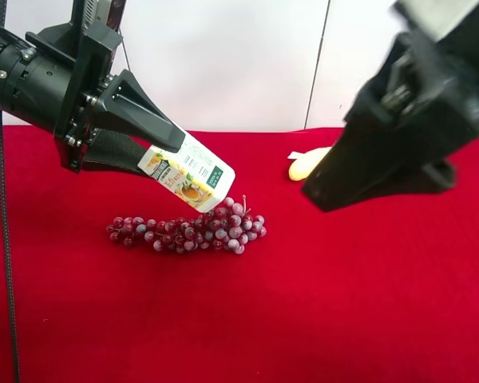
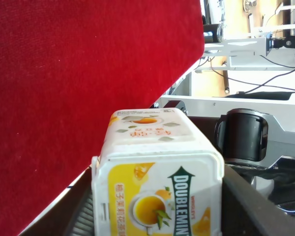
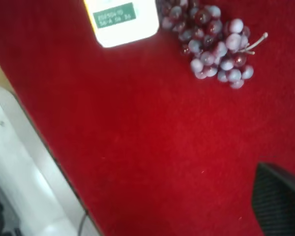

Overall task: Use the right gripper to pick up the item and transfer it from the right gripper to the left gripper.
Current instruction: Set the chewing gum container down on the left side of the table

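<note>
The item [image 1: 188, 171], a white carton with green and orange-yellow print, hangs tilted in the air just above the grapes. My left gripper [image 1: 161, 155], the arm at the exterior high view's left, is shut on it. In the left wrist view the carton [image 2: 157, 172] sits between both black fingers [image 2: 250, 206]. My right gripper [image 1: 323, 194], on the blurred arm with the white housing at the exterior high view's right, is empty and away from the carton. Only one of its fingers [image 3: 280, 204] shows in the right wrist view, far to one side, with the carton's end [image 3: 122, 19] at the frame edge.
A bunch of red grapes [image 1: 191, 227] lies on the red cloth [image 1: 343, 303] under the carton and also shows in the right wrist view [image 3: 211, 44]. A yellow banana [image 1: 303, 163] lies behind the right gripper. The table's white edge [image 3: 24, 162] shows.
</note>
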You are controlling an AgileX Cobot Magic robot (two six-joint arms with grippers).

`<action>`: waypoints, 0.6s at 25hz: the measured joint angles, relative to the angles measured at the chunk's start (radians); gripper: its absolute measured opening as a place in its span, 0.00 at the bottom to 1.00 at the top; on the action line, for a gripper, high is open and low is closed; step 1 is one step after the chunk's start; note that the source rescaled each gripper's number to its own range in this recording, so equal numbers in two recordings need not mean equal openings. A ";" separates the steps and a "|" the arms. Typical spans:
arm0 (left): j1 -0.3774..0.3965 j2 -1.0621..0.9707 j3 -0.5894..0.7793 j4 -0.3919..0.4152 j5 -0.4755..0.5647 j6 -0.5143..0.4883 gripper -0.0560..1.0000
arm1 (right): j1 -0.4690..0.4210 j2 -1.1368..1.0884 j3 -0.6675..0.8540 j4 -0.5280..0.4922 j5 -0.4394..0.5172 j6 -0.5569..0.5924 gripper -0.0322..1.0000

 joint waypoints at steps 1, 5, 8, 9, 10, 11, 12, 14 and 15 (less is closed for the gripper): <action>0.000 0.000 0.000 0.000 0.000 0.000 0.06 | 0.000 -0.027 0.020 0.000 0.000 0.025 1.00; 0.000 0.000 0.000 0.000 0.000 0.000 0.06 | 0.000 -0.181 0.176 -0.002 0.002 0.086 1.00; 0.000 0.000 0.000 0.000 0.000 0.000 0.06 | 0.000 -0.325 0.325 -0.020 0.011 0.122 1.00; 0.000 0.000 0.000 0.000 0.000 0.000 0.06 | 0.000 -0.368 0.388 -0.030 0.011 0.138 1.00; 0.000 0.000 0.000 0.000 0.000 0.000 0.06 | 0.000 -0.420 0.439 -0.040 0.000 0.154 1.00; 0.000 0.000 0.000 0.000 0.000 0.000 0.06 | 0.000 -0.473 0.477 -0.055 -0.018 0.166 1.00; 0.000 0.000 0.000 0.000 0.000 0.000 0.06 | 0.001 -0.518 0.519 -0.068 -0.041 0.180 1.00; 0.000 0.000 0.000 0.000 0.000 0.000 0.06 | 0.003 -0.622 0.592 -0.096 -0.083 0.207 1.00; 0.000 0.000 0.000 0.000 0.000 0.000 0.06 | 0.003 -0.671 0.617 -0.111 -0.100 0.220 1.00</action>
